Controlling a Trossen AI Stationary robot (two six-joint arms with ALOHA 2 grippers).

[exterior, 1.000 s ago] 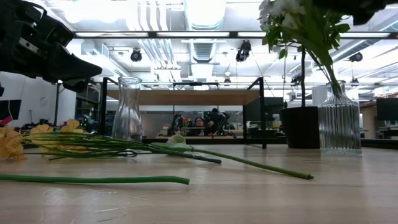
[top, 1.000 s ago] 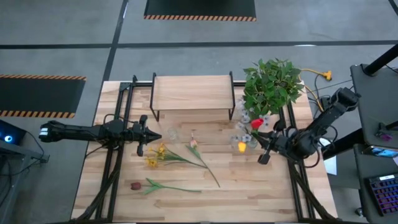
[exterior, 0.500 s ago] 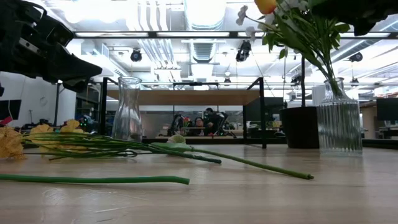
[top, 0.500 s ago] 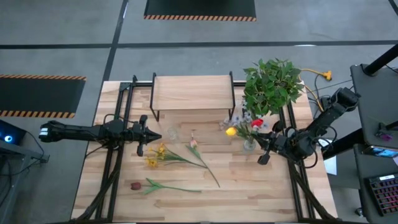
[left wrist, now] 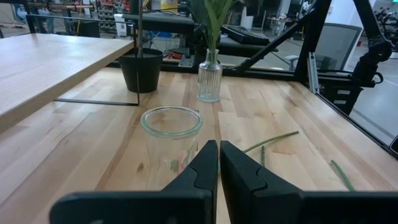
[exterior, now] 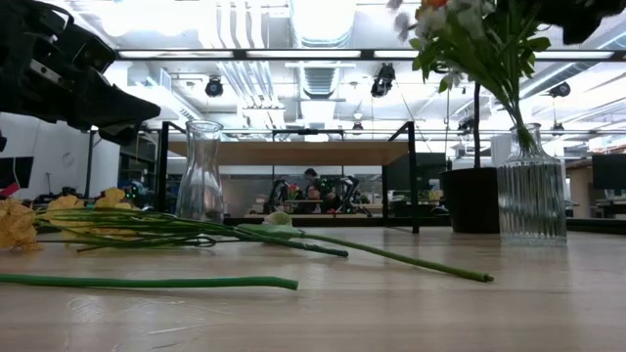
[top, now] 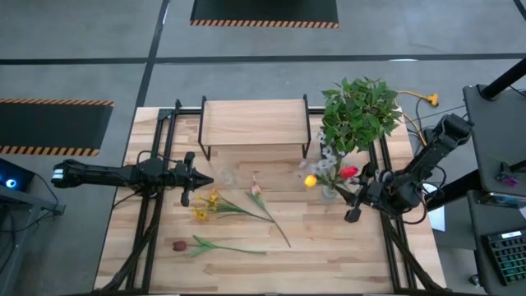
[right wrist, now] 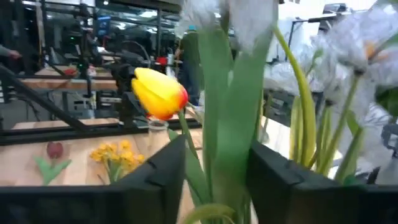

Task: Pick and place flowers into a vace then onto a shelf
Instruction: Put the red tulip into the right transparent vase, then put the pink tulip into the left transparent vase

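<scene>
Right hand (top: 355,202): fingers parted around the stems, shut before.
Flowers (top: 327,171): bunch swung upright in the ribbed vase (exterior: 531,198).

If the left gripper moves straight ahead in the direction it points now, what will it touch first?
Most likely the empty glass vase, which stands in front of the shut left gripper, its rim a little left of the fingertips. In the high view the vase sits right off the gripper's tip, though the exact gap is unclear.
</scene>
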